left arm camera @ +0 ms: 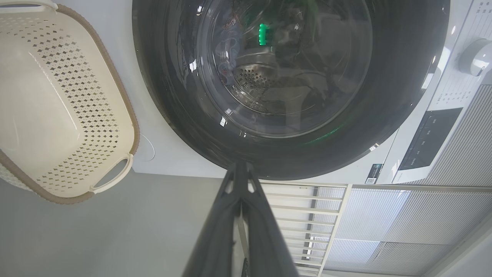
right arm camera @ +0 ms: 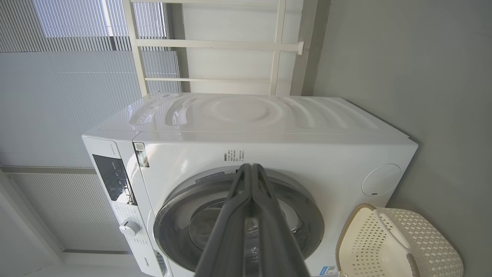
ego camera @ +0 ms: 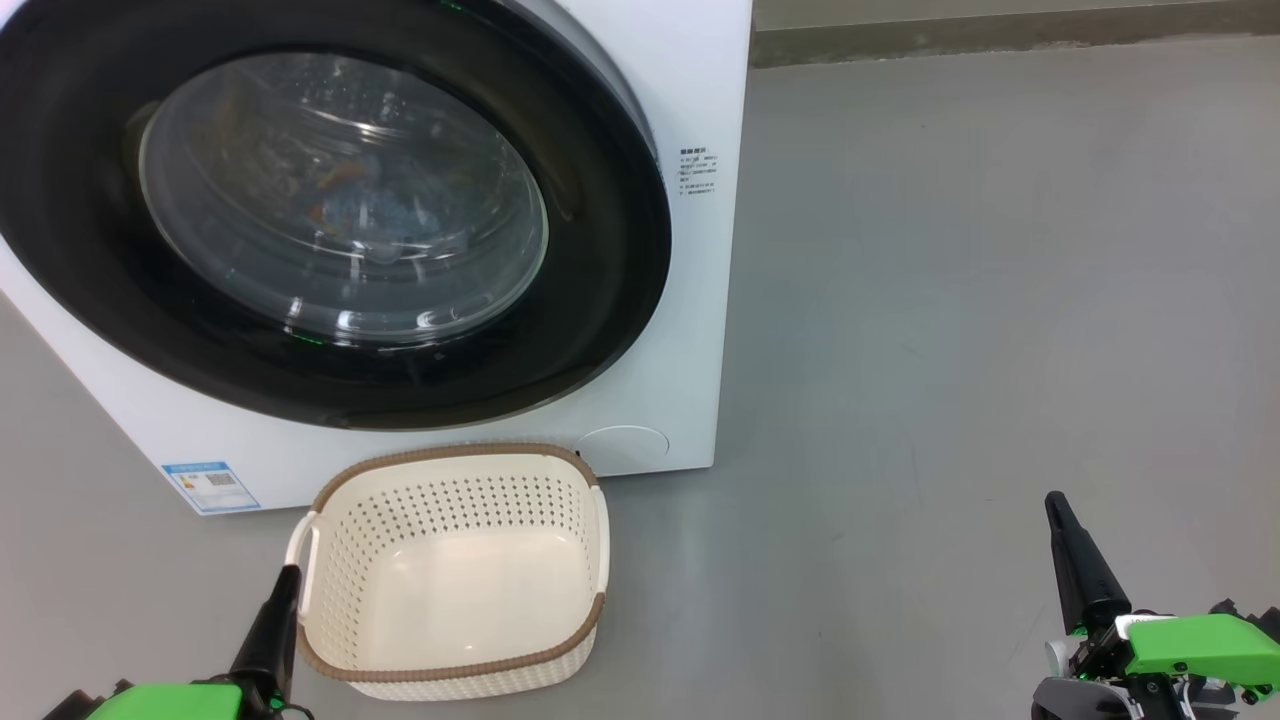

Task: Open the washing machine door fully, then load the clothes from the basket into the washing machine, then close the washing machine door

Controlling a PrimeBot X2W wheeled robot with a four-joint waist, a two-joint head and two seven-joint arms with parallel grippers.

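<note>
- Big white boxy front-loader washing machine (ego camera: pixel 700 330): we log it on the grey floor (ego camera: pixel 950 300), far-left side.
- Its large round door (ego camera: pixel 600 250), glossy black rim w/ clear glass bowl: shut flush on the front.
- Light-blue clothes (ego camera: pixel 345 195) w/ orange print: we see them dimly behind the glass, in the drum.
- Small cream perforated plastic basket (ego camera: pixel 460 505), brown rim: on the floor just before the machine's lower front edge.
- L gripper (ego camera: pixel 288 575): fingers pressed together, holding nothing, by the basket's left handle.
- R gripper (ego camera: pixel 1055 502): same, well right of the basket.
</note>
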